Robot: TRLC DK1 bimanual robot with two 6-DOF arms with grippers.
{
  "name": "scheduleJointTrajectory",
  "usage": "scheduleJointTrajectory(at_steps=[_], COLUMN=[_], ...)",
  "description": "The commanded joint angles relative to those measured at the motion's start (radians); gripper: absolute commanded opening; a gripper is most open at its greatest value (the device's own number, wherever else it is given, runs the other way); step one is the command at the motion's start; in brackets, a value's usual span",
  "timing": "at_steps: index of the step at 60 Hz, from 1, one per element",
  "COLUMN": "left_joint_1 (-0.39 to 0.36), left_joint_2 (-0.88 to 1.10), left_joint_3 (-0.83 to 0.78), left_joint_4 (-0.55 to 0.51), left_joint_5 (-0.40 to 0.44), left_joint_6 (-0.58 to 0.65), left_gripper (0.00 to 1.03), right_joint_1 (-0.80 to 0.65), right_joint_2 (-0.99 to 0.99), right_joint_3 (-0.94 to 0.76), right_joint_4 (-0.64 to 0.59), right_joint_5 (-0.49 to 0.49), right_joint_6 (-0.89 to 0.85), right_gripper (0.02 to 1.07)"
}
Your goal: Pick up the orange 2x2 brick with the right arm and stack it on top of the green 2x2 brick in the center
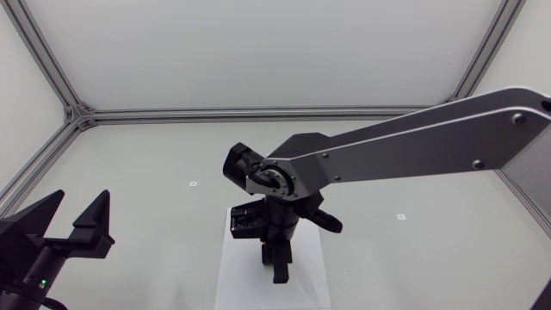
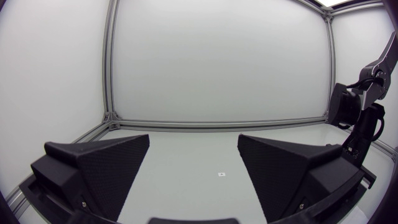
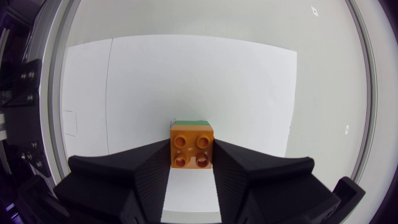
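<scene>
right hand (image 3: 192, 160) pinching orange brick (image 3: 192, 144) from both sides | orange brick directly over green brick (image 3: 191, 121), green edge showing just past it, above white sheet (image 3: 186, 68) mid-worktop (image 1: 155, 159) | left hand (image 2: 194, 144) spread wide, holding nothing, well apart

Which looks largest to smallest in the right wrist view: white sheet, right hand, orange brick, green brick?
1. white sheet
2. right hand, though nearness to the camera inflates it
3. orange 2x2 brick
4. green 2x2 brick, only a sliver showing beyond the orange one
</scene>
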Motion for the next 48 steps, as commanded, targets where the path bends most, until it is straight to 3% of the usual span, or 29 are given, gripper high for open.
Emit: scheduleJointTrajectory(at_steps=[1,48], left_joint_1=[0.001,0.001], left_joint_2=[-0.006,-0.006], left_joint_3=[-0.041,-0.041], left_joint_4=[-0.011,-0.011], left_joint_5=[0.003,0.003], left_joint_6=[0.006,0.006], left_gripper=[0.99,0.99], right_joint_1=[-0.002,0.006], right_joint_2=[0.084,0.044], right_joint_3=[-0.062,-0.055], right_joint_4=[-0.027,0.022], right_joint_5=[-0.017,-0.014], right_joint_6=[-0.026,0.061], right_gripper=[0.30,0.30])
